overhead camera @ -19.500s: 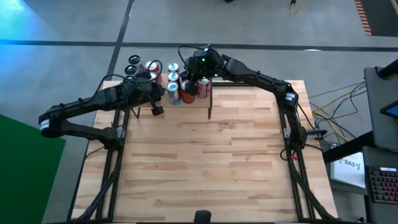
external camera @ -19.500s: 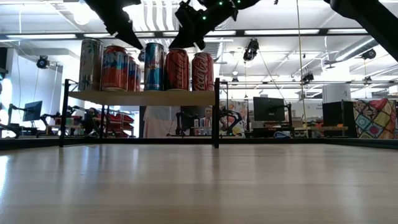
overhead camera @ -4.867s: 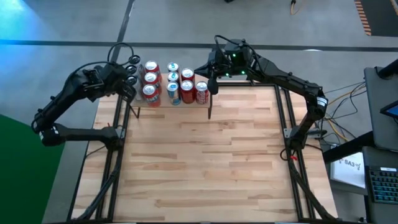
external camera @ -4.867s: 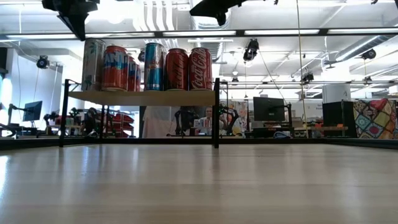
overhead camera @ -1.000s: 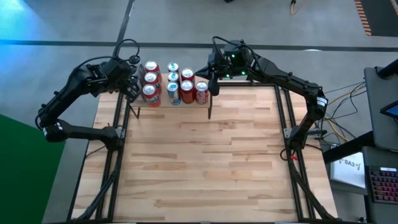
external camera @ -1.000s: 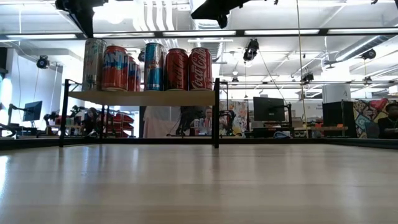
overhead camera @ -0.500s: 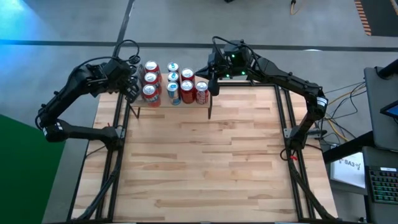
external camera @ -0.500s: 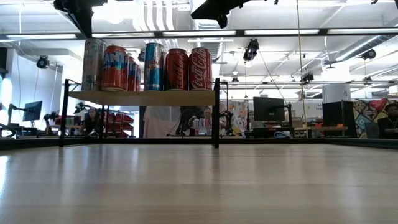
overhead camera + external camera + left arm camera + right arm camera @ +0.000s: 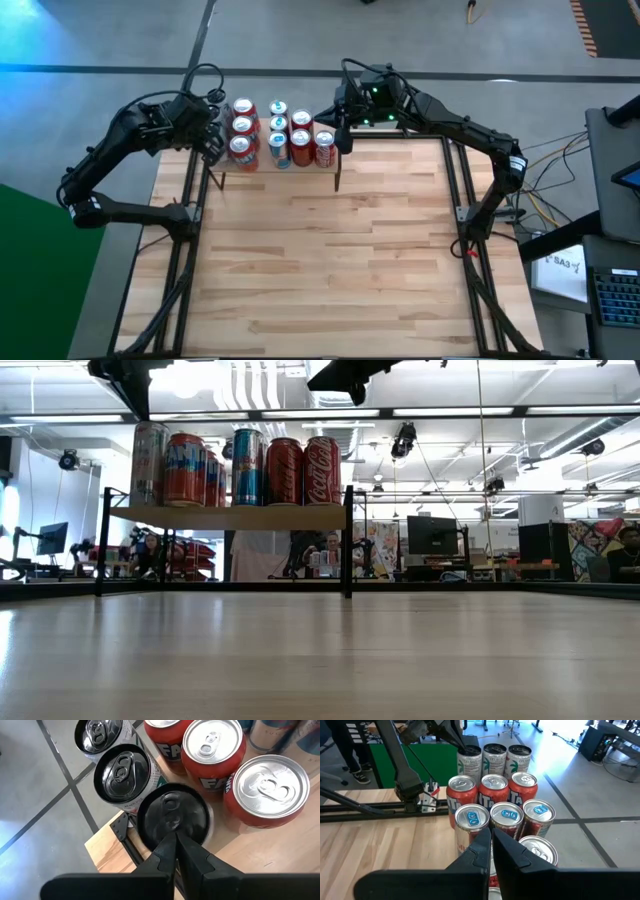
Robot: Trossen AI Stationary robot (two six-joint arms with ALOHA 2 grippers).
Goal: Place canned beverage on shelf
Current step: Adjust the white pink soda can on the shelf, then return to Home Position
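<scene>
Table (image 9: 320,250): wide butcher-block top, bare across the middle. Shelf (image 9: 230,516): light board on black uprights at the table's far edge, left of centre. Cans (image 9: 275,132): packed upright in rows on the shelf, red ones and blue ones toward the right, dark-lidded ones at the left end. Left gripper (image 9: 207,140): above the shelf's left end, fingers together, over a dark-topped can (image 9: 172,817), holding nothing. Right gripper (image 9: 340,135): beside the shelf's right end, fingers together, holding nothing.
</scene>
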